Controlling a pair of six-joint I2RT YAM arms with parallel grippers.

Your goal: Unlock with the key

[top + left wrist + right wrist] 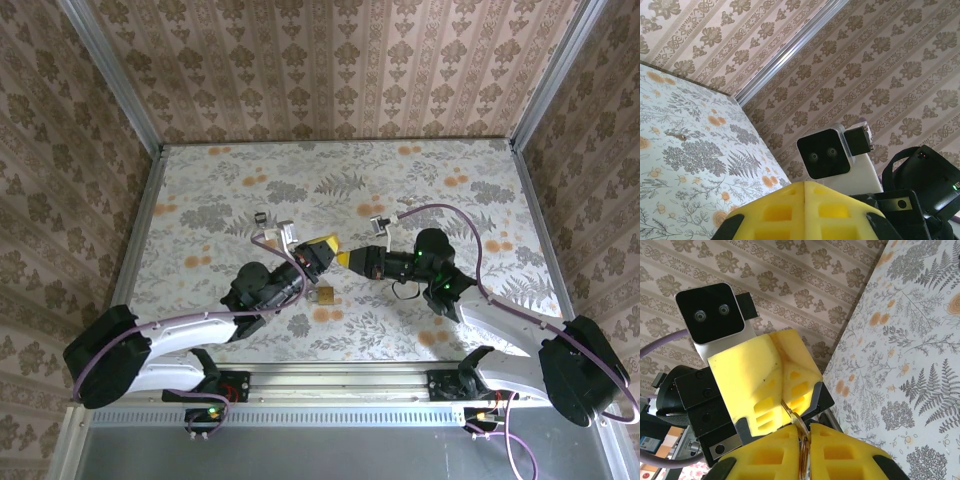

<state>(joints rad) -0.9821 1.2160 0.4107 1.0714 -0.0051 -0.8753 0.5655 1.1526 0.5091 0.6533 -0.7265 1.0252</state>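
Arms stretched tip to tip; left claw closed, right claw tight on key ring.

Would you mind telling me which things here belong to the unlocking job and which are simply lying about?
For the job: key ring, pinched between the left hand and right hand, the key itself hidden; brass padlock lying on the table.
Lying about: one small item on the table, too small to identify.

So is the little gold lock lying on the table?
Yes, the gold lock rests on the flowery table with nothing gripping it.
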